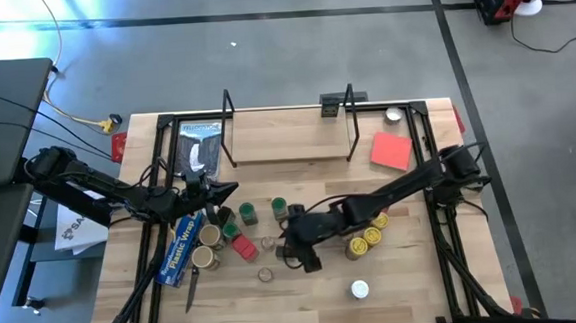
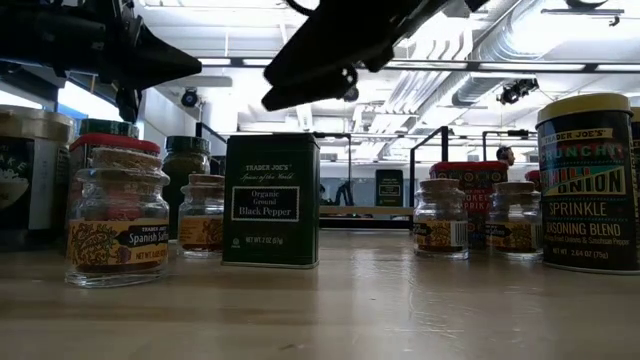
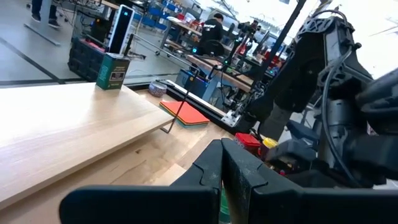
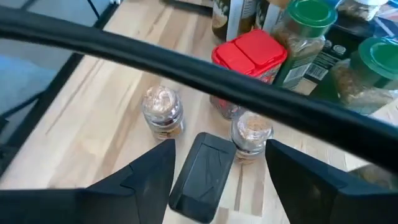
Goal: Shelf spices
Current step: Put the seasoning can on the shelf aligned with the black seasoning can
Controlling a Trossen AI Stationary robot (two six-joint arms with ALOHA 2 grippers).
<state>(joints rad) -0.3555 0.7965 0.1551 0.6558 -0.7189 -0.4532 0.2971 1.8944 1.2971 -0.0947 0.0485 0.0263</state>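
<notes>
Right gripper (image 4: 217,155) spread wide above a dark tin (image 4: 204,169) mid-bench between two small clear jars (image 4: 163,111), left gripper (image 3: 222,163) pressed together near the left edge.

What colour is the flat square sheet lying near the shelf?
Red. The flat square sheet shows best in the high view, beside the shelf.

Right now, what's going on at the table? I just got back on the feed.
Spice jars are scattered across the table, and the shelf at the back holds just one dark green tin so far. The right claw hangs open, low over the middle, above a dark tin standing upright between two small clear jars, with a red-lidded jar just past them. It holds nothing. The left claw waits shut beside the long blue box.
</notes>
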